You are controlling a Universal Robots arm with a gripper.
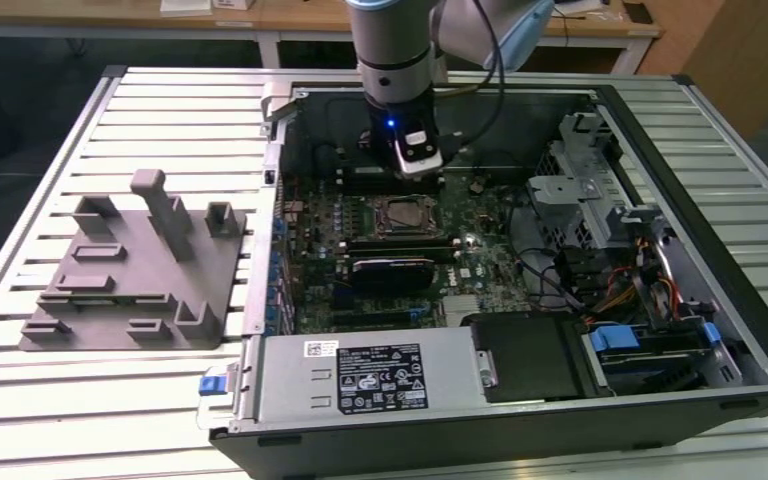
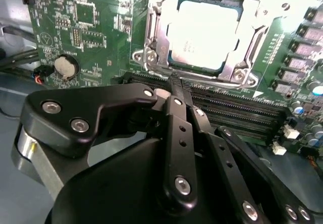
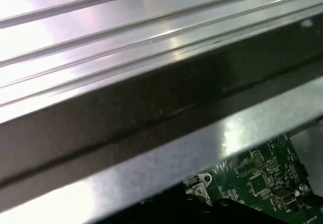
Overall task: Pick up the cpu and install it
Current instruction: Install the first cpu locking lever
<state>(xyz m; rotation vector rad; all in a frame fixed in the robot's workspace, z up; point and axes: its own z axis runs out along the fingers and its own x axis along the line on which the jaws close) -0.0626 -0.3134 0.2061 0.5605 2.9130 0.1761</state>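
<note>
Second wrist view shows cpu (image 2: 202, 32) seated (jaws closed, empty)

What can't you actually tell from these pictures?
- Pale silver square cpu: sits in the metal socket frame in the second wrist view, but glare washes out its top.
- Black claw: its tips are hidden by its own linkage.
- Grey plastic fixture: slot contents too small, exterior view.

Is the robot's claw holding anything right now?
No. The gripper carries nothing. The cpu already lies in the socket frame on the green board.
</note>
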